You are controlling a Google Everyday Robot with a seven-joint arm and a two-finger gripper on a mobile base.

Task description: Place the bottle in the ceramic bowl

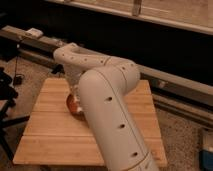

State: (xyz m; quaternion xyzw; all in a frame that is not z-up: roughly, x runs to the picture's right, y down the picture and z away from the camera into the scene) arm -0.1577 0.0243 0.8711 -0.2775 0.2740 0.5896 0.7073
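Observation:
The ceramic bowl, orange with a darker rim, sits on the wooden table left of centre, half hidden by my big white arm. My gripper hangs at the end of the forearm right over the bowl, mostly covered by the arm. The bottle is hidden from view.
A long dark ledge runs behind the table, with a small white object on it at the left. A black stand is left of the table. A blue thing lies on the floor at the lower right.

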